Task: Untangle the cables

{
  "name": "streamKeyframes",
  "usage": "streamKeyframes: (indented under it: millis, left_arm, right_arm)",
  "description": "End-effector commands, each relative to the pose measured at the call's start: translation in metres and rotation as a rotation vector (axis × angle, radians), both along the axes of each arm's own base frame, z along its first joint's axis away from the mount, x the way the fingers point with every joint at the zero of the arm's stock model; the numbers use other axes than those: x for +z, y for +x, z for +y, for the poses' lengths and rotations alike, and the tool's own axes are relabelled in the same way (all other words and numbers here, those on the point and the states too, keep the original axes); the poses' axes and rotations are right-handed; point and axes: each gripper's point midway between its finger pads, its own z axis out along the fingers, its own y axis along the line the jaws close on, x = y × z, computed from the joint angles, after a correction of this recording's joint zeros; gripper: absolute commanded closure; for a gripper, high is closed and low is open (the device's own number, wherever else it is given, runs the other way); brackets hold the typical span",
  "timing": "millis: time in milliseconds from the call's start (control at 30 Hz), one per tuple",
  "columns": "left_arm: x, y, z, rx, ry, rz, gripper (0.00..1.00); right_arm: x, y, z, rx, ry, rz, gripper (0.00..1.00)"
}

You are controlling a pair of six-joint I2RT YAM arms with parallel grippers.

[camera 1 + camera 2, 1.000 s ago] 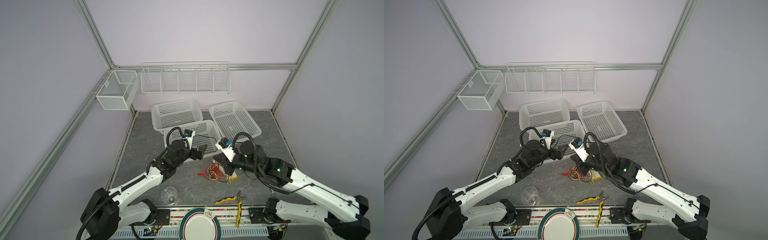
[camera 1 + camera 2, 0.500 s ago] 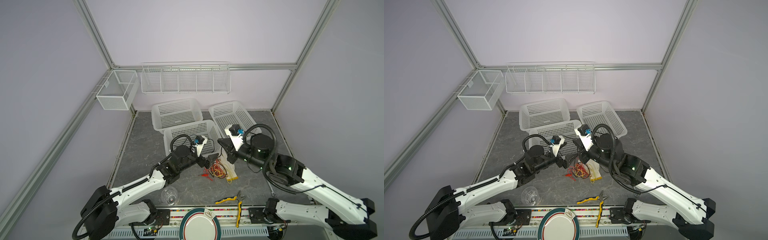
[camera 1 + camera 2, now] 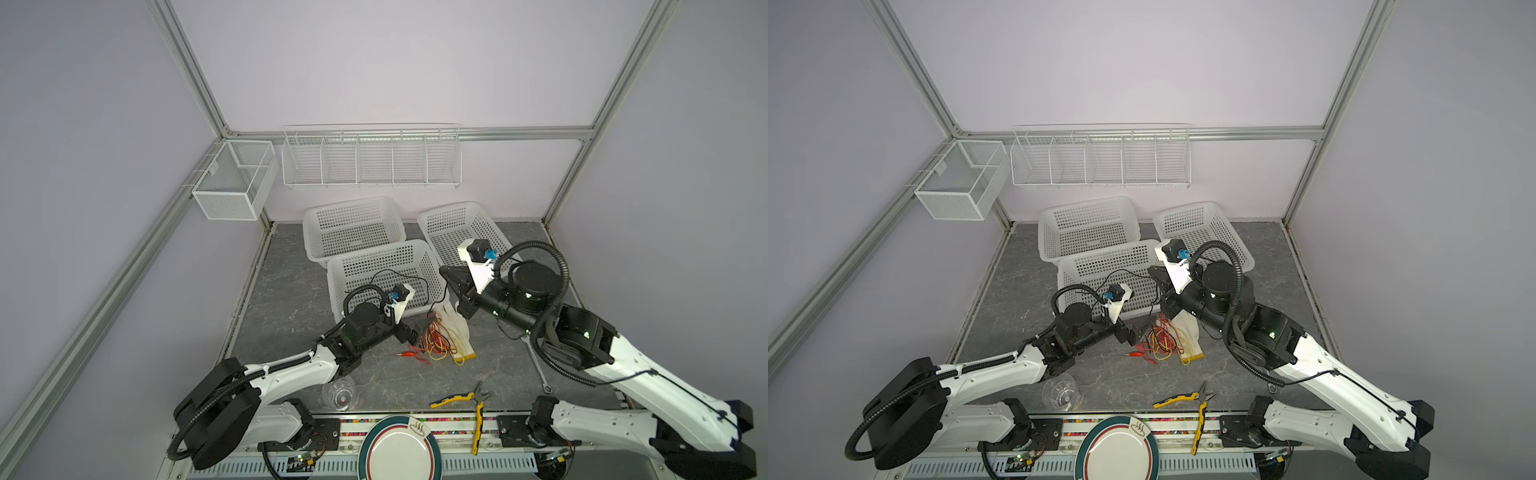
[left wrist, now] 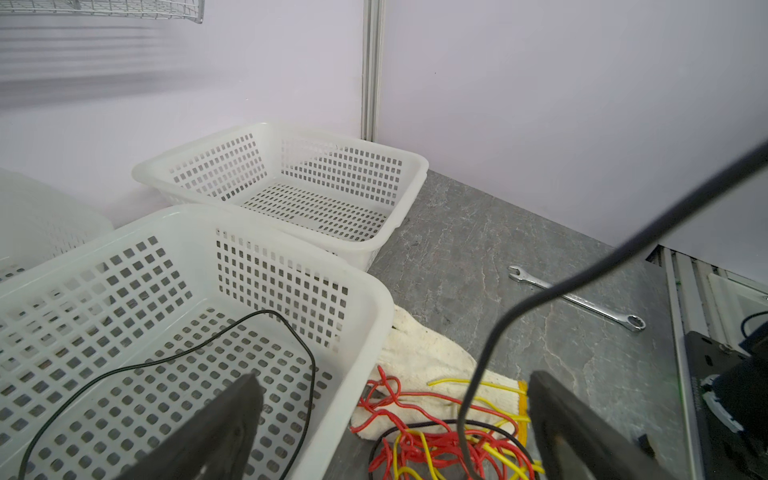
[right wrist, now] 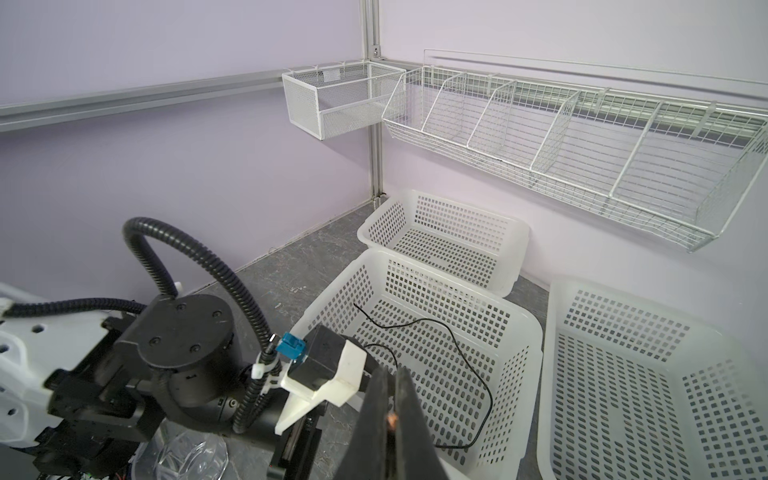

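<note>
The left end effector [image 3: 419,329] hangs released, jaws spread wide, at the left edge of the tangled red and yellow cables [image 3: 436,344]. These lie on the bench [image 3: 291,307], partly over a white glove [image 3: 456,328], just near of the nearest basket [image 3: 332,266]. Farther right and higher, the right end effector [image 3: 451,277] is clenched on 1 black cable [image 4: 555,289] rising from that tangle.

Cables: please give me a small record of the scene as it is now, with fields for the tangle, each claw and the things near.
tangle: red and yellow cables heaped on the grey surface, partly on a white glove
left claw: open, facing the tangle
right claw: shut on a black cable that leads up from the tangle
front basket: a thin black wire loops inside
nearby: pliers, wrench
</note>
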Motion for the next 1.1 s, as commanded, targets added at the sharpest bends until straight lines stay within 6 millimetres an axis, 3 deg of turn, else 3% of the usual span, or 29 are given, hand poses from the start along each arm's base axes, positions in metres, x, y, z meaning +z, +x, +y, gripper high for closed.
streamKeyframes:
  millis: [0, 100, 167, 200, 333, 367, 600, 767, 967, 1067]
  left_arm:
    - [0.004, 0.012, -0.003, 0.044, -0.027, -0.046, 0.01]
    - [0.002, 0.017, -0.011, 0.039, -0.042, -0.038, 0.02]
    - [0.004, 0.019, -0.017, 0.024, -0.067, -0.031, 0.1]
    - [0.005, 0.019, -0.02, 0.018, -0.076, -0.024, 0.21]
    - [0.019, 0.021, -0.025, 0.015, -0.129, -0.005, 0.94]
    - [0.024, 0.021, -0.024, 0.016, -0.141, -0.004, 1.0]
    - [0.067, 0.008, -0.027, -0.047, -0.189, 0.021, 1.0]
    - [0.12, -0.003, -0.022, -0.081, -0.252, -0.006, 1.0]
    - [0.167, 0.001, -0.009, -0.02, -0.281, -0.062, 1.0]
    - [0.181, 0.002, -0.009, -0.017, -0.287, -0.074, 1.0]
  right_arm:
    - [0.027, -0.007, -0.002, 0.039, 0.059, -0.061, 0.94]
    - [0.03, -0.009, -0.005, 0.041, 0.067, -0.07, 0.94]
    - [0.027, -0.007, -0.006, 0.031, 0.061, -0.069, 0.94]
    - [0.025, -0.005, -0.007, 0.018, 0.057, -0.068, 0.94]
    - [0.01, 0.012, -0.015, -0.075, 0.02, -0.051, 0.94]
    - [0.005, 0.015, -0.016, -0.092, 0.01, -0.043, 0.94]
    - [-0.047, 0.051, -0.033, -0.257, -0.083, 0.052, 0.93]
    - [-0.097, 0.067, -0.04, -0.321, -0.142, 0.161, 0.9]
    - [-0.144, 0.069, -0.048, -0.352, -0.192, 0.241, 0.77]
    - [-0.164, 0.069, -0.057, -0.372, -0.207, 0.277, 0.68]
